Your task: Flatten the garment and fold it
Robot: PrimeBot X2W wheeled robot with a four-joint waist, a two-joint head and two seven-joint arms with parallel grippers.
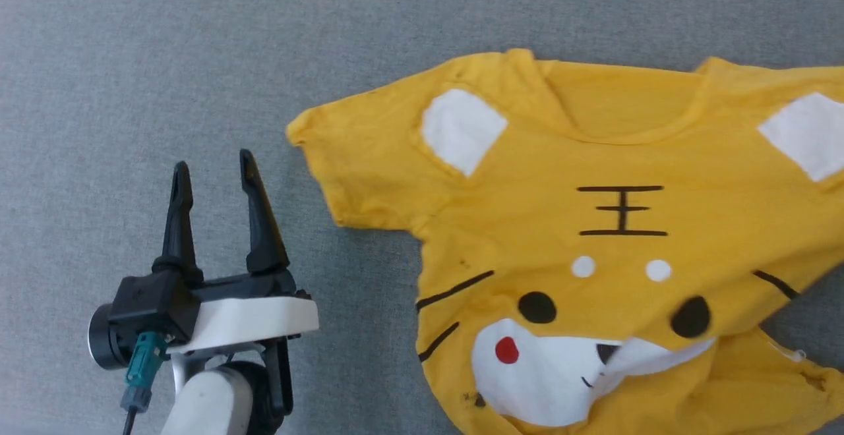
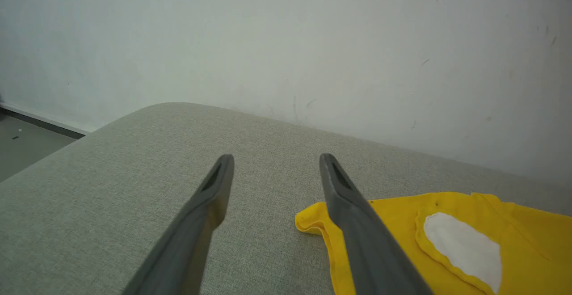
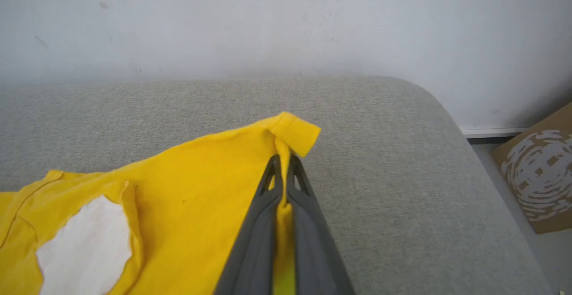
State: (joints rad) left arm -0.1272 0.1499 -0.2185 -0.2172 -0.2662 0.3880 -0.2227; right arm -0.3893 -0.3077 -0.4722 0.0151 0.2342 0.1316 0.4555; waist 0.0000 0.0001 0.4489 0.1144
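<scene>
Here's the right gripper (image 3: 283, 158) pinched tight on the T-shirt (image 3: 178, 187), a strip of yellow hem squeezed between its fingers and the sleeve tip (image 3: 297, 134) poking out past them at 12 o'clock. Over to the left gripper (image 1: 213, 163): spread wide, nothing in it, down at 8 o'clock in the head view, with the other sleeve (image 1: 343, 158) near it at 2 o'clock. The T-shirt lies face up on the grey cushion (image 1: 165, 39), filling the 3 to 5 o'clock side, collar toward 12, lower part rumpled across the white muzzle. Pale wall (image 2: 286, 40) behind, cardboard box (image 3: 536, 174) at 3 o'clock in the right wrist view
</scene>
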